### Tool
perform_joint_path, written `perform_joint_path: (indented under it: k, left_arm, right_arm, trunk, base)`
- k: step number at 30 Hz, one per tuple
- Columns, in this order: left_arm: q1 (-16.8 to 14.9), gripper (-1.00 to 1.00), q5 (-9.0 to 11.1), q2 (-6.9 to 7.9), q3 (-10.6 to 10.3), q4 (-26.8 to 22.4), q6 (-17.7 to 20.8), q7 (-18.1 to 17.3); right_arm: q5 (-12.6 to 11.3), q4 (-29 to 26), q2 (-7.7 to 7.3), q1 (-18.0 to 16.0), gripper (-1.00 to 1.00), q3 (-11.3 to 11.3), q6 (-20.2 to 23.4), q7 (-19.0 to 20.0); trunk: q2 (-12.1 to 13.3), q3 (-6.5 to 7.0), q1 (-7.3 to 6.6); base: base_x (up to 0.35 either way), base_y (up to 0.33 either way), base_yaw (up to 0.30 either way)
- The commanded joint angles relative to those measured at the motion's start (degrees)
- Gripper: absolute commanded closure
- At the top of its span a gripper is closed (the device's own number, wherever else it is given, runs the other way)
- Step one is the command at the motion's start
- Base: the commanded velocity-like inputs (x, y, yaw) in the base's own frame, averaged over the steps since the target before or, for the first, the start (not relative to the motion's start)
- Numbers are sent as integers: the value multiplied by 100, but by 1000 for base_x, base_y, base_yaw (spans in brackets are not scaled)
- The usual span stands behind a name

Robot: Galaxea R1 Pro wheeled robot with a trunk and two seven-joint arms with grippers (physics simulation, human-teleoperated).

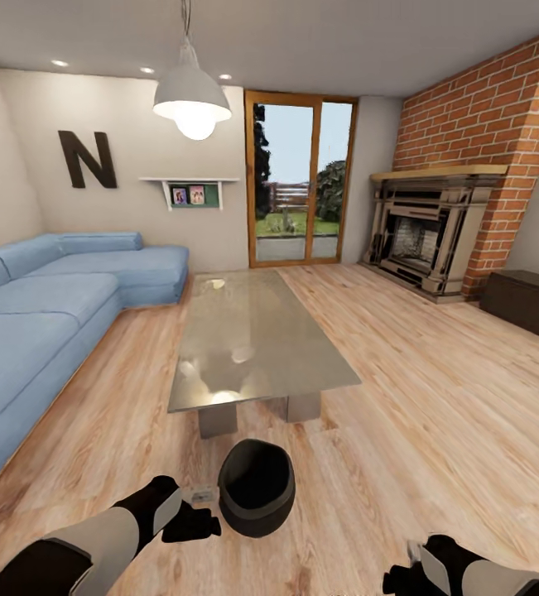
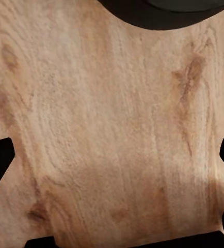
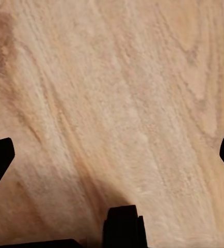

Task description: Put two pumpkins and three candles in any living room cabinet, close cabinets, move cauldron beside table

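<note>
**Cauldron on floor at table's near end**

Round bulging black cauldron [image 1: 256, 487], wide mouth, greyish rim, sits lower centre on light wood plank floor [image 1: 435, 389], just before the glossy grey glass-topped coffee table [image 1: 257, 339]. Left gripper [image 1: 193, 523] beside it, fingers apart; right gripper [image 1: 401, 579] likewise spread. Wall letter "N" [image 1: 87, 158], upper left.

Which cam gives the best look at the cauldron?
Head view: the whole cauldron shows on the floor, just short of the table. Left wrist view catches a dark curved edge of it.
</note>
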Motion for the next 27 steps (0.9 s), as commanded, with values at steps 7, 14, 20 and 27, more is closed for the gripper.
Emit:
perform_joint_path:
  k: [7,14,20,27]
  left_arm:
    - [46,-100,615,268,-46,675,-489,-16]
    - [539,-100,836,445,-54,731,-742,0]
    - [922,-100,852,450,-55,732,-986,25]
    - [1012,-100,842,210,-64,735,-1229,28]
  right_arm:
    - [570,14,-4,98,-100,118,-191,39]
    - [781,21,15,180,-100,123,-206,31]
    - [791,31,18,385,-100,125,-521,12]
    - [751,39,62,821,-100,118,-868,-3]
  trunk:
    - [279,72,-155]
    - [560,151,-309]
    - [801,226,-441]
    - [1082,306,-595]
  base:
    - [0,0,-33]
    - [0,0,198]
    - [0,0,234]
    - [0,0,193]
